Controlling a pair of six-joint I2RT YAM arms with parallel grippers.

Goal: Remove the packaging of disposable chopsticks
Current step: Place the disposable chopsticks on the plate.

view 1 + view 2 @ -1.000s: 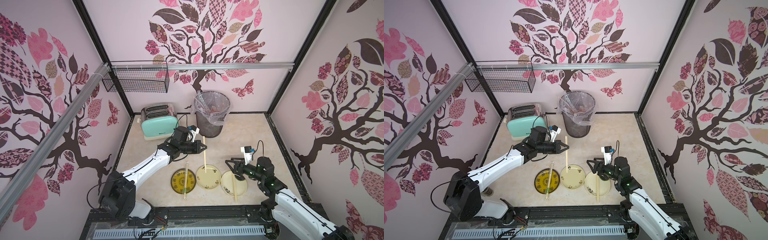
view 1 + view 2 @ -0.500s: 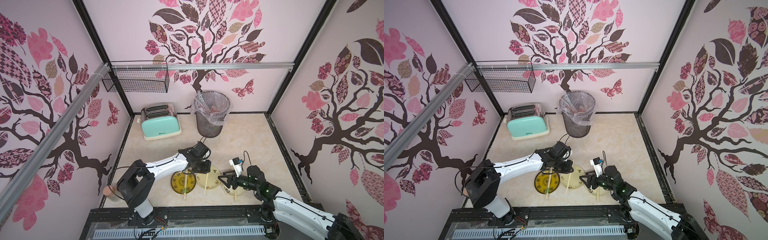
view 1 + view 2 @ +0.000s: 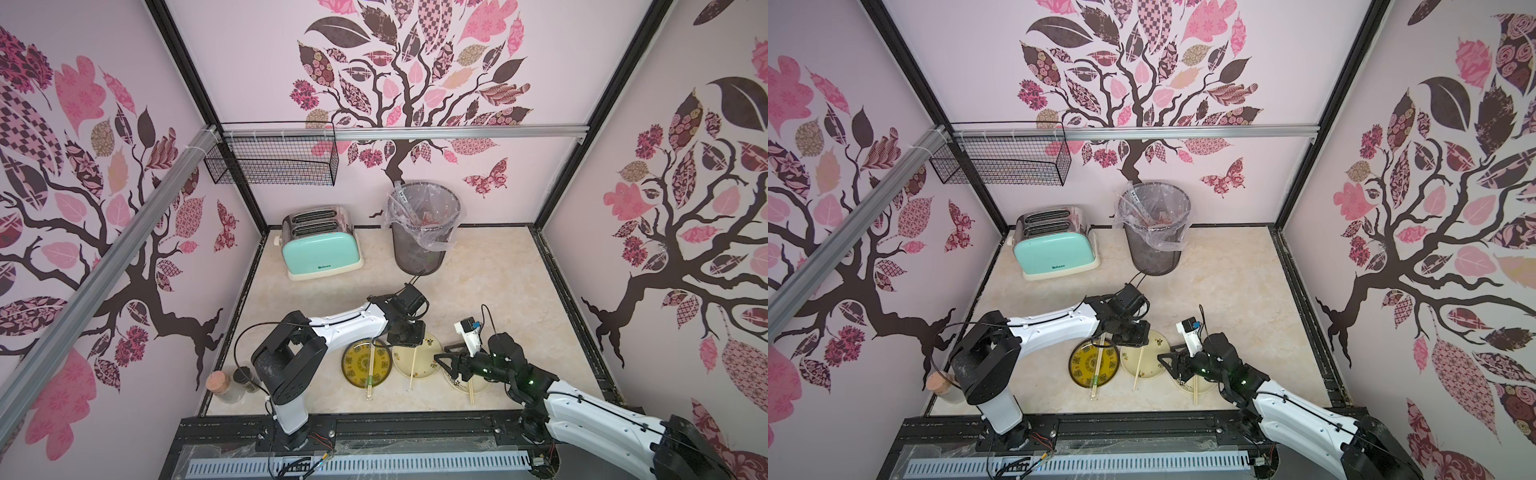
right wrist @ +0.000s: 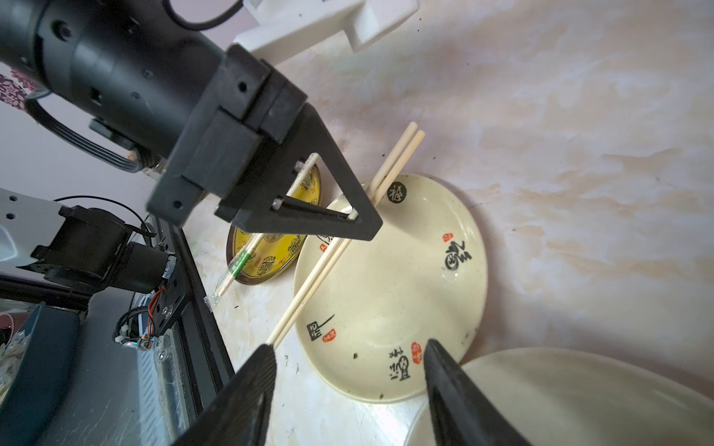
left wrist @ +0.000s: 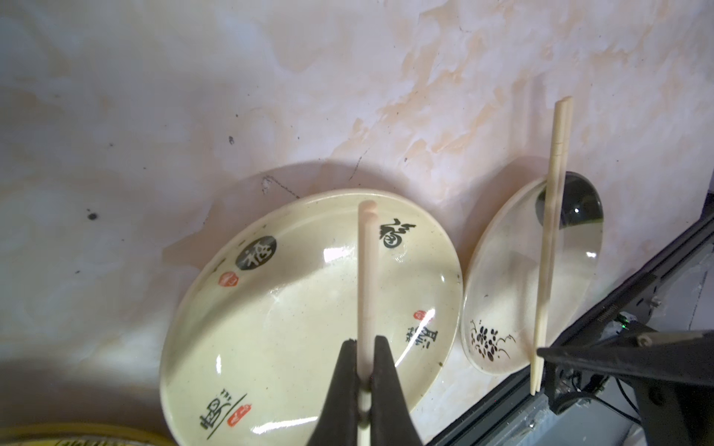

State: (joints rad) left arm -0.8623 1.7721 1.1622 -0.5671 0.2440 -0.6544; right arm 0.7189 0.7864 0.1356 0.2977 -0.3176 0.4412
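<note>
Left arm (image 3: 345, 322) down from bin height a second ago, now stretched low over the plates. Right arm (image 3: 590, 409) also lower and closer in.

- Bin (image 3: 419, 249) and toaster (image 3: 320, 245): well beyond the left pincer, at the back wall.
- Left pincer (image 5: 365, 343): over the middle plate (image 5: 289, 309), jaws clamped on a bare pair (image 5: 365, 270) of chopsticks.
- Bare pair: long axis runs front to back, slightly slanted. Far ends stick out past the pincer toward the bin. Near tips reach past the plate's front rim toward the table (image 3: 498, 291). Cannot tell whether it is lifted.
- Right pincer (image 4: 349, 347): jaws apart, nothing between them. It is low at the edge of the right plate (image 5: 502, 270) and points at the left pincer. The bare pair's near tips lie well clear of its fingertips (image 4: 262, 359).
- Second bare pair (image 5: 550, 239): lies across the right plate, parallel to the first, under and beside the right pincer.
- Yellow plate (image 3: 357, 365): just to the left pincer's left.
- Wrapped pair (image 3: 371, 370): lies across the yellow plate, same front-to-back axis, still in its clear sleeve (image 4: 235, 266) with green print.
</note>
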